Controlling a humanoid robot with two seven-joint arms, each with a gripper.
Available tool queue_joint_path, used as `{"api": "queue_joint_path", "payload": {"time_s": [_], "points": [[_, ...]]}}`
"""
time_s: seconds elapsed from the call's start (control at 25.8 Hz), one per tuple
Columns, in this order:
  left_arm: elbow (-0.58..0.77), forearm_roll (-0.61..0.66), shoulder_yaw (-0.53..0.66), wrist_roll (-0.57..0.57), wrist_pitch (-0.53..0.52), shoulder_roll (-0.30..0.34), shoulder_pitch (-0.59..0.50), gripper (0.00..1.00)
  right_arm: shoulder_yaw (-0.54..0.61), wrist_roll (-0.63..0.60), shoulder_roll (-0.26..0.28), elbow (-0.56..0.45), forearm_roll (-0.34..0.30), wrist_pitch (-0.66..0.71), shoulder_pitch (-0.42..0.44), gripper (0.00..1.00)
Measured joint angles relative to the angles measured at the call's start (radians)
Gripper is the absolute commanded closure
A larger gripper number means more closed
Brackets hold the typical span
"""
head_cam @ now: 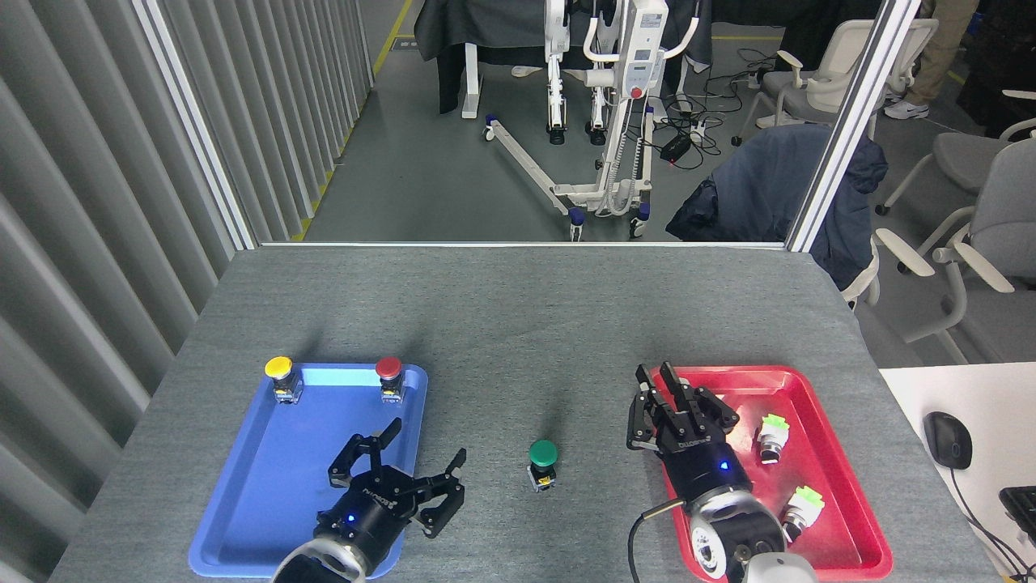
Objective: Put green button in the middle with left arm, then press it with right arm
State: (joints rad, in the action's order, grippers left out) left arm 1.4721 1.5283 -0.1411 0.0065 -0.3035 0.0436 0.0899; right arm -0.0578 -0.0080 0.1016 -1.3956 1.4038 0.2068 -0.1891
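The green button (pixel 543 463) stands upright on the grey tabletop, in the middle (pixel 534 389) between the two trays, with nothing touching it. My left gripper (pixel 429 442) is open and empty, over the right edge of the blue tray, about a hand's width left of the button. My right gripper (pixel 657 377) has its fingers (pixel 670 380) close together with nothing between them. It hovers over the left rim of the red tray, to the right of the button and a little farther back.
The blue tray (pixel 307 486) on the left holds a yellow button (pixel 280 377) and a red button (pixel 389 378) along its far edge. The red tray (pixel 842 478) on the right holds two light-green-capped buttons (pixel 772 436). A computer mouse (pixel 947 439) lies at far right.
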Motion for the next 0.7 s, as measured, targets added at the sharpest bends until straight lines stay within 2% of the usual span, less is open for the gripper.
{"api": "queue_joint_path", "payload": {"time_s": [0.12,0.27,0.47,0.7], "points": [[0.038,-0.002,0.087,0.000,0.004,0.000,-0.008,0.02,-0.101,0.049,0.001,0.047,-0.002,0.007,-0.023,1.00],[0.080,-0.004,0.176,0.000,0.008,-0.001,-0.020,0.02,-0.180,0.159,-0.007,0.124,-0.010,0.032,-0.051,1.00],[0.100,-0.005,0.213,0.000,0.017,-0.009,-0.028,0.02,-0.210,0.192,-0.017,0.165,-0.013,0.036,-0.060,1.00],[0.103,-0.006,0.217,-0.002,0.085,-0.045,-0.029,0.02,-0.216,0.199,-0.026,0.188,-0.014,0.036,-0.061,1.00]]}}
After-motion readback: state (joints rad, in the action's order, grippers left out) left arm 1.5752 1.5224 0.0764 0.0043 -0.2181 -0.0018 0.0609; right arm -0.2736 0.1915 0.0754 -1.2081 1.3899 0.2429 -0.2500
